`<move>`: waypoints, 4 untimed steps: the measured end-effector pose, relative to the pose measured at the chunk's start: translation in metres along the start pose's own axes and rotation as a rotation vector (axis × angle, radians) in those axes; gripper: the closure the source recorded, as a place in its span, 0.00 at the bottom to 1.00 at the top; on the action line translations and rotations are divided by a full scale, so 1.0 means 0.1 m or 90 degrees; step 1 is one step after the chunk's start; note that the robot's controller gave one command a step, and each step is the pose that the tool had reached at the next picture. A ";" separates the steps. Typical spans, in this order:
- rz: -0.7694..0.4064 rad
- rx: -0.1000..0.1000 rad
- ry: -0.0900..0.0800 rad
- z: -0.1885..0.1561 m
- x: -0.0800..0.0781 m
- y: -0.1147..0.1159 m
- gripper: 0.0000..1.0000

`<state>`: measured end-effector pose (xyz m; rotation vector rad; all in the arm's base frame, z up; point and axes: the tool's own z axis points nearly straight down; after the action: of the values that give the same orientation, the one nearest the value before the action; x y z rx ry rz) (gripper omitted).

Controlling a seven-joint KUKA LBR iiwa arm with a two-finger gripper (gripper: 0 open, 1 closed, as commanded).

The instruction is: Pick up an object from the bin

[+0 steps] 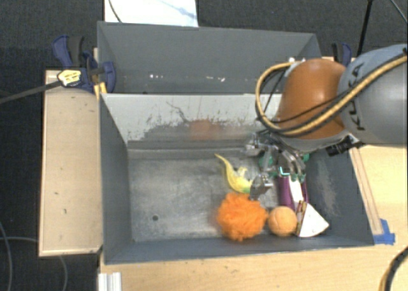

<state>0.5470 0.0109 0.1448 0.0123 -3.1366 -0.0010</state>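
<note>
Reaching stage: the hand hangs low beside the yellow toy, centre-right; its opening I cannot tell. Next likely: closing, lifting.

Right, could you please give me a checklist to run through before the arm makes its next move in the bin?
1. The gripper is down inside the grey metal bin: ok.
2. Something is within reach: the yellow curved banana-shaped toy lies right beside the gripper: ok.
3. Toy actually held: cannot tell.
4. Room around the toy: the fluffy orange pompom crowds it closely: not ok.
5. Room on the gripper's other side: the purple cylinder lies close by: not ok.
6. The small peach ball and the white wedge lie nearer the front wall, apart from the toy: ok.
</note>
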 end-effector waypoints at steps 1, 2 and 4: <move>0.000 0.000 -0.005 -0.04 -0.02 0.00 0.00; 0.001 0.000 -0.005 -0.04 -0.02 0.00 0.00; -0.228 0.002 -0.010 0.49 0.14 -0.36 0.00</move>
<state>0.5330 -0.0248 0.0958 0.5742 -3.0995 0.0033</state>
